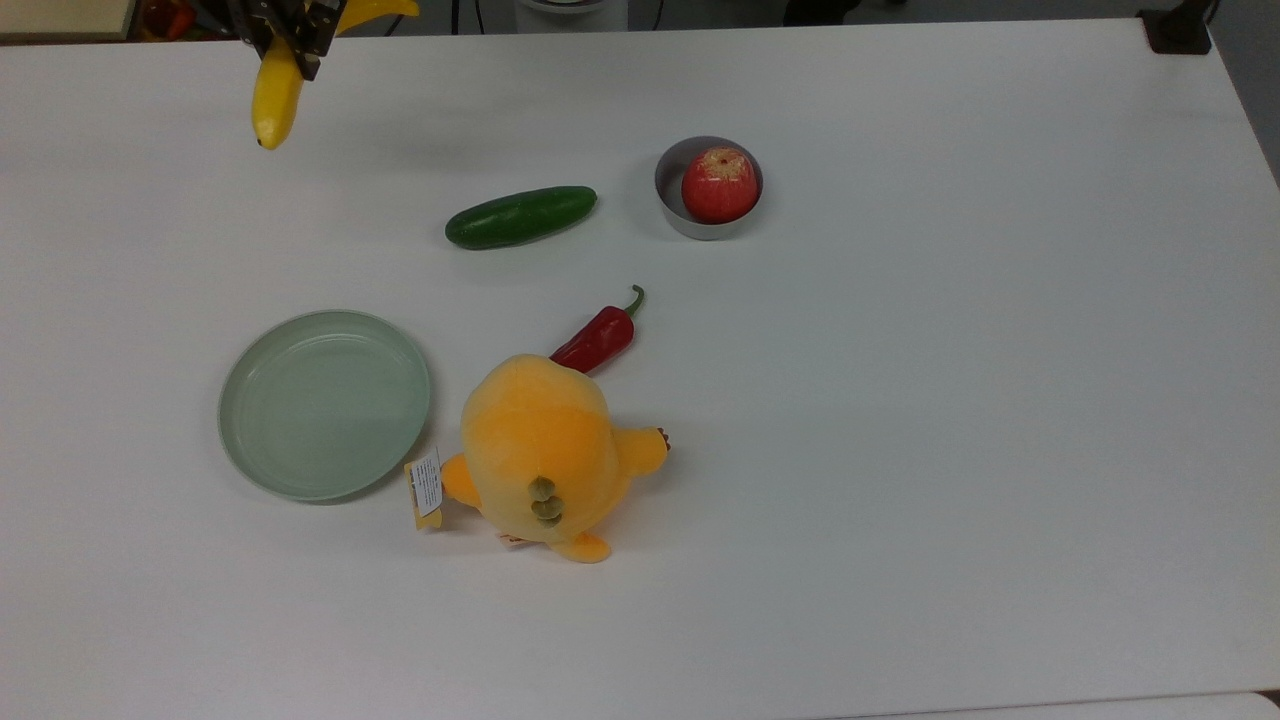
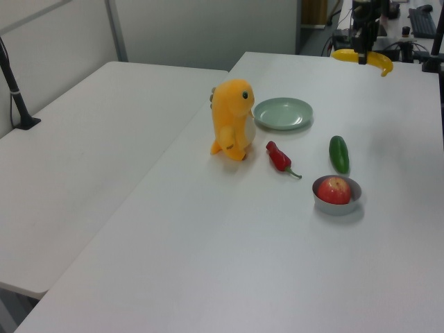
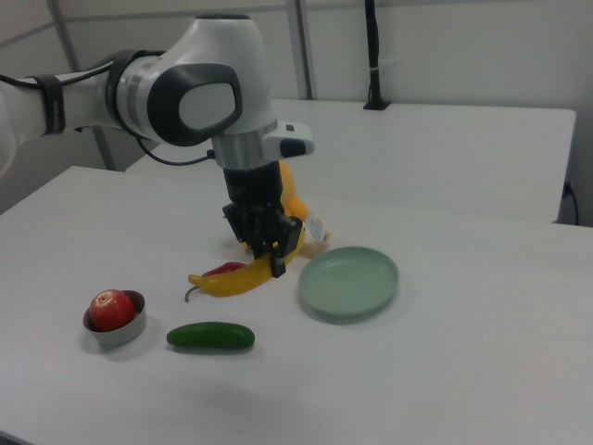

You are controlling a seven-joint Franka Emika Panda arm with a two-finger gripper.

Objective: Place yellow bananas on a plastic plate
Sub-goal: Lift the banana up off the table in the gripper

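Top view, left to right. Gripper at the desk's far left corner, pinching the yellow banana near mid-length; fruit lifted clear of the desk surface. Plastic plate bare, toward the near left edge, well apart from the banana. Plush toy just beside the plate's right rim. Cucumber mid-desk. Judgement: pickup done; carry to the plate and release remain.

Top view: plate left of plush toy, apple in bowl
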